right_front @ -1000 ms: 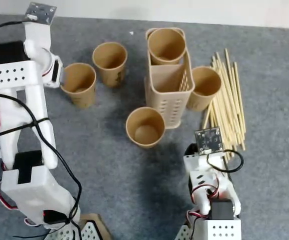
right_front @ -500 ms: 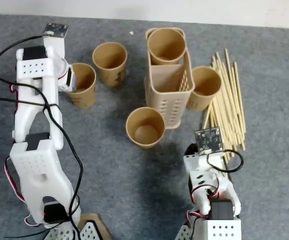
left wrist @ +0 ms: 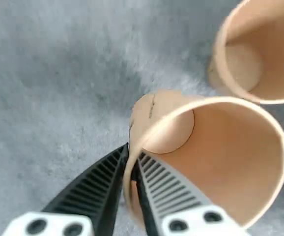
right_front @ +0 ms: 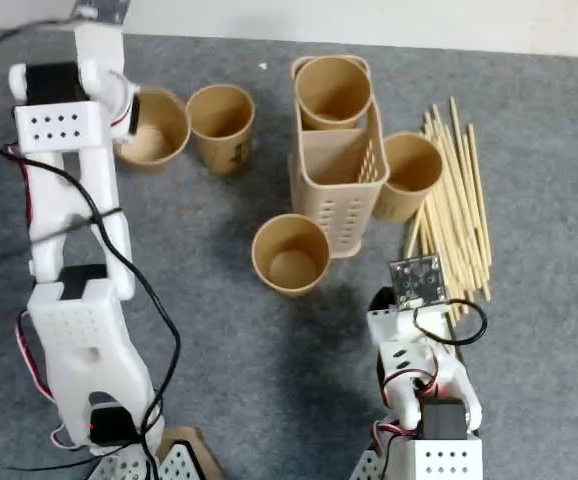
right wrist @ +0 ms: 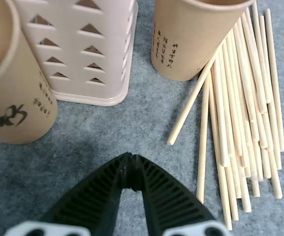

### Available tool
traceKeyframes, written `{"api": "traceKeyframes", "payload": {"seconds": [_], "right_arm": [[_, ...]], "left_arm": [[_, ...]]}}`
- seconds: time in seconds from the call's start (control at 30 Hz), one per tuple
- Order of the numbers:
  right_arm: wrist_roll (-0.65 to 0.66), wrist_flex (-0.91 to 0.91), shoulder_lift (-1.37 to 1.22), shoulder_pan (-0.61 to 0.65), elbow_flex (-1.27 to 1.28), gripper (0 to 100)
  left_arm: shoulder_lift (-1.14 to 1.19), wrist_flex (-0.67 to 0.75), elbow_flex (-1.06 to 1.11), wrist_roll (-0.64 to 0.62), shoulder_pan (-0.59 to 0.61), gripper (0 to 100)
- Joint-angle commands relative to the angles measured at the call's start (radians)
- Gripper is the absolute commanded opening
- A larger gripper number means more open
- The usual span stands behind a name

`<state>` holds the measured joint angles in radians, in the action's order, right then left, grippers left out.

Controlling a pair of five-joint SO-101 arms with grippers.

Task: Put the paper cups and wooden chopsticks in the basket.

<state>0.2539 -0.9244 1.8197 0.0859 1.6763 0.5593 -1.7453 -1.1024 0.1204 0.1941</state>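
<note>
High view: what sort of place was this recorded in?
Probably a lab or hobby test bench, not a kitchen: a grey carpet-like mat for a worktop, with loose wooden chopsticks and paper cups staged around a basket.

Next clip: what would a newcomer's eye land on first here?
The left claw, shut on the wall of a tilted paper cup at the far left in the high view. Next, the basket in the middle with another cup standing in its far compartment, and the loose wooden chopsticks fanned out to its right, near the shut right claw.
</note>
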Motion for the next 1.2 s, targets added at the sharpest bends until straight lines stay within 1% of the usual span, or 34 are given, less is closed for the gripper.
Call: {"api": "traceKeyframes", "payload": {"seconds": [0.0,0.13,0.23,0.3,0.4,0.57,0.7,0.87,0.9,1.0,1.07,1.17], "right_arm": [[0.014,0.021,0.013,0.008,0.087,1.0],[0.014,0.021,0.013,0.008,0.087,1.0],[0.014,0.021,0.013,0.008,0.087,1.0],[0.014,0.021,0.013,0.008,0.087,1.0],[0.014,0.021,0.013,0.008,0.087,1.0],[0.014,0.021,0.013,0.008,0.087,1.0],[0.014,0.021,0.013,0.008,0.087,1.0],[0.014,0.021,0.013,0.008,0.087,1.0],[0.014,0.021,0.013,0.008,0.087,1.0],[0.014,0.021,0.013,0.008,0.087,1.0],[0.014,0.021,0.013,0.008,0.087,1.0],[0.014,0.021,0.013,0.008,0.087,1.0]], "left_arm": [[-0.140,-0.028,-0.223,-0.006,-0.102,0],[-0.249,0.006,-0.277,-0.003,-0.297,0],[-0.272,0.089,-0.275,-0.002,-0.437,0],[-0.269,0.153,-0.271,-0.002,-0.495,0],[-0.232,0.244,-0.188,-0.005,-0.550,0],[-0.131,0.339,-0.102,-0.006,-0.553,0],[-0.050,0.348,-0.102,-0.008,-0.539,0],[-0.010,0.319,-0.102,-0.025,-0.527,1],[-0.010,0.302,-0.102,-0.049,-0.527,2],[-0.013,0.282,-0.111,-0.120,-0.527,11],[-0.005,0.282,-0.128,-0.133,-0.524,15],[-0.004,0.285,-0.130,-0.130,-0.513,16]]}}
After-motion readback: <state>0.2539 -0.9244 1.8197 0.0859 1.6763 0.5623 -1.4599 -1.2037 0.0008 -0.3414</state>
